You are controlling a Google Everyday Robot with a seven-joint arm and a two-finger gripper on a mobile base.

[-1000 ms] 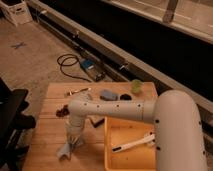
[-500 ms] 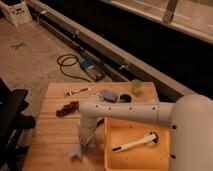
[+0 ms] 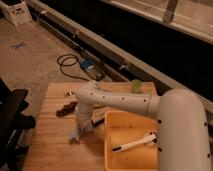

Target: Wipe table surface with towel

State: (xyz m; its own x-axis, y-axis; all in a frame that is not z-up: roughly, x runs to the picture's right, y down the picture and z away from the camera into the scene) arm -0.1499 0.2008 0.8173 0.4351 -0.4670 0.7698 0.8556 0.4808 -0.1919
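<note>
Gripper (image 3: 81, 127) points down, holding the bunched towel (image 3: 76, 134) low over the tabletop (image 3: 55, 145) for wiping contact. Cannot tell the fingers' state.

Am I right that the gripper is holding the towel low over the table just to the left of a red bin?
Not quite: the bin is yellow, not red, as the camera view shows. The rest holds: the gripper is holding the towel low over the table, left of that bin.

yellow bin (image 3: 131, 145) holding white brush (image 3: 134, 143) | brown clump (image 3: 66, 109) | green cup (image 3: 136, 86) | floor cable (image 3: 67, 63)
</note>
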